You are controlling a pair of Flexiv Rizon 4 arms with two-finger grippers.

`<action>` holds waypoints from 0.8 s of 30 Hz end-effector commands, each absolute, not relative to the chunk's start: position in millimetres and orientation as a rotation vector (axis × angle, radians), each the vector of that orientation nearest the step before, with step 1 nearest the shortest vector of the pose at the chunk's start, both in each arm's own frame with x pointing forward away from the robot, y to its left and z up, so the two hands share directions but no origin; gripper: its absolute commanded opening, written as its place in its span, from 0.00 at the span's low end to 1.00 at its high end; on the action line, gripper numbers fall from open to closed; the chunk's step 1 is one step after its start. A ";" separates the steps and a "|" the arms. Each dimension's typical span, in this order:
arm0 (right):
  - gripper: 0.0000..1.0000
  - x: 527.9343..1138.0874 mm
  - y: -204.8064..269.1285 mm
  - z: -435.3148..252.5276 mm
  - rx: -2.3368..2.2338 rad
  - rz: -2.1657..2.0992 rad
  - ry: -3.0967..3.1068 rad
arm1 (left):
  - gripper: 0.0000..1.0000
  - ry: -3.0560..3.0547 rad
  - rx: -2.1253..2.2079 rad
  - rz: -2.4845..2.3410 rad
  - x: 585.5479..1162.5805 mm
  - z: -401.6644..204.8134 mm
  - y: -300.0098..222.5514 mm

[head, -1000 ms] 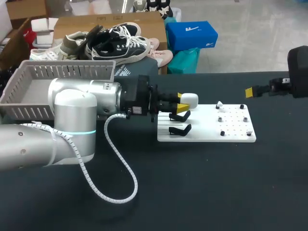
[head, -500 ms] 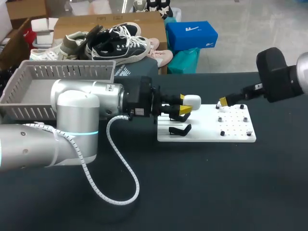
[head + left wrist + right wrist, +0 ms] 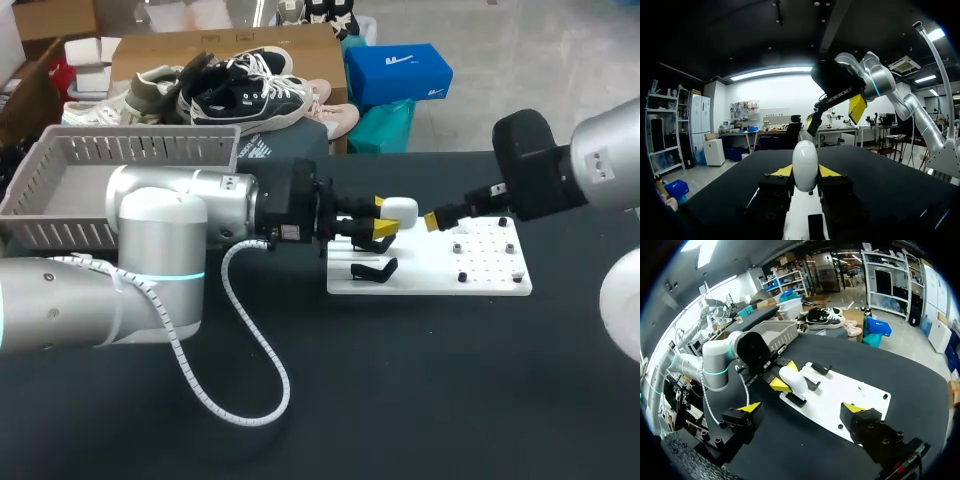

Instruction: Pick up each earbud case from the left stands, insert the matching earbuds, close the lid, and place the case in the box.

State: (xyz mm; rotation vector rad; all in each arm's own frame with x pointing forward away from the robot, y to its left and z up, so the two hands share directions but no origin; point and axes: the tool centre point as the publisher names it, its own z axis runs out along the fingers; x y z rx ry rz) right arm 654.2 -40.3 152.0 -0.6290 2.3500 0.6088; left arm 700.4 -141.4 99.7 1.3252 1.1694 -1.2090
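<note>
The earbud case (image 3: 805,162) sits clamped between the left fingers (image 3: 784,171), long axis crossing their grip, just ahead of the right fingers (image 3: 751,407), which are spread wide and empty.

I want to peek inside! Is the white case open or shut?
Shut. The case looks like one smooth white egg, with no lid lifted.
</note>
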 end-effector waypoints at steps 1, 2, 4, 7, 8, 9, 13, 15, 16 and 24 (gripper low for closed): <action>1.00 658.6 -29.7 145.6 -0.615 0.586 2.356 | 0.00 1.168 1.324 -1.208 700.8 99.1 -142.0; 1.00 659.6 -28.2 144.9 -0.614 0.589 2.357 | 0.00 1.168 1.324 -1.208 700.8 99.1 -142.0; 1.00 662.0 -25.6 143.0 -0.612 0.594 2.360 | 0.00 1.168 1.324 -1.208 700.8 99.1 -142.0; 1.00 666.4 -22.7 138.7 -0.604 0.603 2.370 | 0.00 1.168 1.324 -1.208 700.8 99.1 -142.0; 1.00 667.7 -21.6 137.2 -0.603 0.607 2.377 | 0.00 1.168 1.324 -1.208 700.8 99.1 -142.0; 1.00 669.0 -20.4 135.6 -0.603 0.611 2.381 | 0.00 1.168 1.324 -1.208 700.8 99.1 -142.0; 1.00 675.1 -16.0 130.7 -0.599 0.619 2.399 | 0.00 1.168 1.324 -1.208 700.8 99.1 -142.0; 1.00 677.9 -14.2 129.6 -0.599 0.618 2.404 | 0.00 1.168 1.324 -1.208 700.8 99.1 -142.0; 1.00 679.1 -13.2 129.4 -0.599 0.618 2.406 | 0.00 1.168 1.324 -1.208 700.8 99.1 -142.0; 1.00 686.2 -13.6 125.8 -0.587 0.594 2.424 | 0.00 1.168 1.324 -1.208 700.8 99.1 -142.0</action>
